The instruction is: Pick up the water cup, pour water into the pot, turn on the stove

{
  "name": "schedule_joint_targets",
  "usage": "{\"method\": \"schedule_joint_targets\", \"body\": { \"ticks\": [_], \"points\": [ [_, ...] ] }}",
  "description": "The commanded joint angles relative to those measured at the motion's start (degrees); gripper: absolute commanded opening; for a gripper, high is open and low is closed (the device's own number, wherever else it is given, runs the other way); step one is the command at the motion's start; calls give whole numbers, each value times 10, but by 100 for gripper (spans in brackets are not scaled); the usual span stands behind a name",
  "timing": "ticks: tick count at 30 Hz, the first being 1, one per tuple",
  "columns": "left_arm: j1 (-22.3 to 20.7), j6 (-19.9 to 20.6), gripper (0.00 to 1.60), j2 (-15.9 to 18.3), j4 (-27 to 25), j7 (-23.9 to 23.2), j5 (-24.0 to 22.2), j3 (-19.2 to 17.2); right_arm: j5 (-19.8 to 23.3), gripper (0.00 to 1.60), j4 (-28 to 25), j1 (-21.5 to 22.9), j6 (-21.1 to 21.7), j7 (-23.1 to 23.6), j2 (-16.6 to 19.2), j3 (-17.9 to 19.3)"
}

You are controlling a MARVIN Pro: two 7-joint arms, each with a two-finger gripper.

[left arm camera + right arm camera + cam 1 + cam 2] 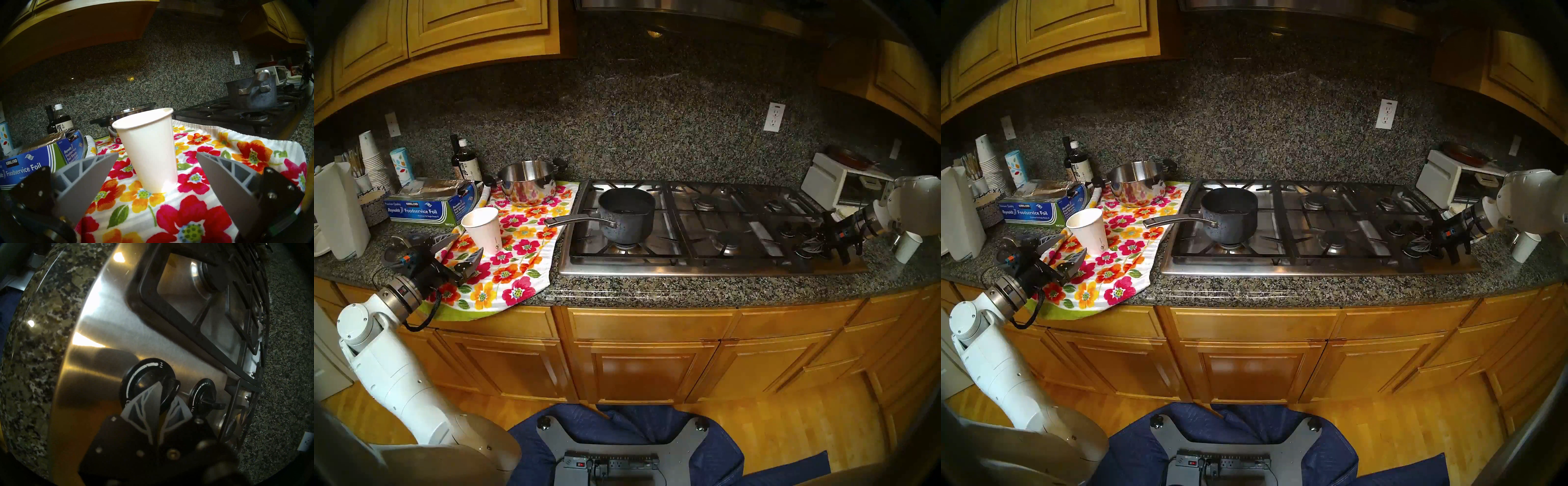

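Observation:
The water cup (483, 230) stands upright on a floral towel (517, 268), left of the stove (704, 266). My left gripper (468, 245) is open just in front of the cup, one finger to each side, not touching it. In the left wrist view the cup (149, 152) stands a little beyond the fingers (95, 173). The dark speckled pot (628, 217) sits on the front left burner, handle pointing left. My right gripper (806, 246) is at the knob cluster, and in the right wrist view it (167, 391) is closed around a black knob (141, 378).
A shiny steel two-handled pot (527, 183) stands on the towel behind the cup. A foil box (426, 207), bottles, a paper towel roll (341, 210) and a cup stack (373, 163) crowd the left. A smaller white cup (906, 246) and toaster oven (843, 183) stand right of the stove.

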Motion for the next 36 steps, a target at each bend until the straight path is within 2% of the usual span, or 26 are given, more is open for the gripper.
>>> {"method": "schedule_joint_targets", "body": {
  "ticks": [1, 14, 25, 34, 35, 36],
  "points": [
    [-12, 0, 160, 6, -11, 1, -9, 1, -73, 0, 7, -26, 4, 0, 17, -49],
    [-12, 0, 160, 6, -11, 1, -10, 0, -131, 0, -9, -10, 4, -54, 3, -58],
    [-12, 0, 160, 6, -11, 1, -9, 1, -184, 0, -23, 2, 4, -108, 5, -74],
    [-12, 0, 160, 6, -11, 1, -10, 0, -233, 0, -31, 47, 4, -142, 6, -98],
    [-12, 0, 160, 6, -11, 1, -10, 0, -237, 11, -32, 53, 4, -144, 5, -100],
    [-12, 0, 160, 6, -11, 1, -10, 0, -242, 50, -34, 61, 4, -146, 5, -103]
  ]
}}
